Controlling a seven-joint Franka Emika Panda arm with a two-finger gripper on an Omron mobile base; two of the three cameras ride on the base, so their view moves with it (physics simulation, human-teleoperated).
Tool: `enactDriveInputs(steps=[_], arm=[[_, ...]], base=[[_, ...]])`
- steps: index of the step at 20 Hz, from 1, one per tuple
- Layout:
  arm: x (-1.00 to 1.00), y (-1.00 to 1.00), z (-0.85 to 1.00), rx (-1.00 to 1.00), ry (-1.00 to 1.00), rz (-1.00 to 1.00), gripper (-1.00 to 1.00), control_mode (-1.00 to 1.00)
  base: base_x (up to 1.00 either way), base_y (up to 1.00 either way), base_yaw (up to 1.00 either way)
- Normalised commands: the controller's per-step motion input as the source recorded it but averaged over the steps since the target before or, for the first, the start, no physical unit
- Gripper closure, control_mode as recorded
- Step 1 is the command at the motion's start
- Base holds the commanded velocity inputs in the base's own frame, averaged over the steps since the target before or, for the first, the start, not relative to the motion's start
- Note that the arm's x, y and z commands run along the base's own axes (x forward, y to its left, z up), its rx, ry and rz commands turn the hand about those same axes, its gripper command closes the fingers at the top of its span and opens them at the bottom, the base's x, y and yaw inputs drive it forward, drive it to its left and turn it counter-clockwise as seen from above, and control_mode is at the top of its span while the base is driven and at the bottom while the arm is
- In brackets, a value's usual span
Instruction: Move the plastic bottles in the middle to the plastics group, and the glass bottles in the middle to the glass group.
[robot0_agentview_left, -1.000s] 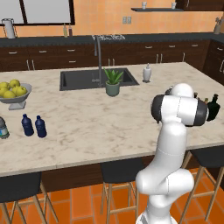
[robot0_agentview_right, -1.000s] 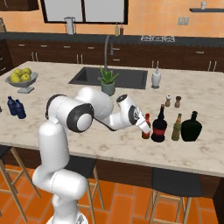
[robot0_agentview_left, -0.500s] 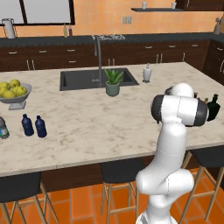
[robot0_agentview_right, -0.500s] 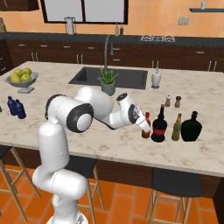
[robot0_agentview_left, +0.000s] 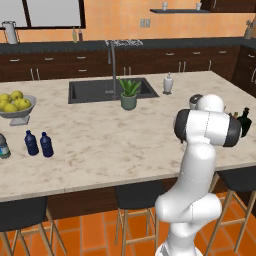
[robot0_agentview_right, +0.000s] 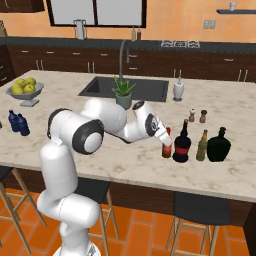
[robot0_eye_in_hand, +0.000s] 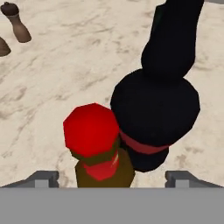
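Observation:
My gripper (robot0_agentview_right: 164, 139) is open over the slim brown bottle with the red cap (robot0_agentview_right: 166, 150). In the hand view the fingertips (robot0_eye_in_hand: 43, 177) stand wide on either side of that brown bottle (robot0_eye_in_hand: 99, 151), with a gap on each side. The bottle stands on the counter against the round black bottle with the red label (robot0_agentview_right: 181, 144) (robot0_eye_in_hand: 154, 111). To their right are the slim amber bottle (robot0_agentview_right: 202, 146) and the broad dark green-black bottle (robot0_agentview_right: 218, 145) (robot0_agentview_left: 244, 123). Two small dark blue bottles (robot0_agentview_left: 31, 143) (robot0_agentview_left: 46, 145) stand far left by the greyish clear bottle (robot0_agentview_left: 3, 148).
Salt and pepper shakers (robot0_agentview_right: 192, 115) (robot0_agentview_right: 203, 116) stand behind the glass bottles. A potted plant (robot0_agentview_right: 123, 93) and a soap dispenser (robot0_agentview_right: 178, 90) sit by the sink (robot0_agentview_right: 105, 87). A bowl of yellow fruit (robot0_agentview_right: 24, 90) is at the left. Stools line the counter's near edge.

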Motion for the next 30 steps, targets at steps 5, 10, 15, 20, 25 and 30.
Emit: enactDriveInputs(steps=[5, 10, 15, 20, 25, 30], arm=[[-0.12, 0.00, 0.60, 0.00, 0.00, 0.00, -1.00, -1.00], [-0.18, -0.04, 0.69, 0.00, -0.01, 0.00, -1.00, -1.00], [-0.43, 0.02, 0.64, 0.00, -0.02, 0.03, -1.00, -1.00], [-0.83, 0.35, 0.13, 0.02, -0.05, 0.20, -1.00, -1.00], [-0.99, 0.30, 0.01, 0.00, -0.02, 0.26, -1.00, -1.00], [-1.00, 0.27, 0.03, 0.00, -0.04, 0.29, -1.00, -1.00]], base=[[0.00, 0.00, 0.00], [0.00, 0.00, 0.00], [0.00, 0.00, 0.00], [0.00, 0.00, 0.00], [0.00, 0.00, 0.00], [0.00, 0.00, 0.00]])
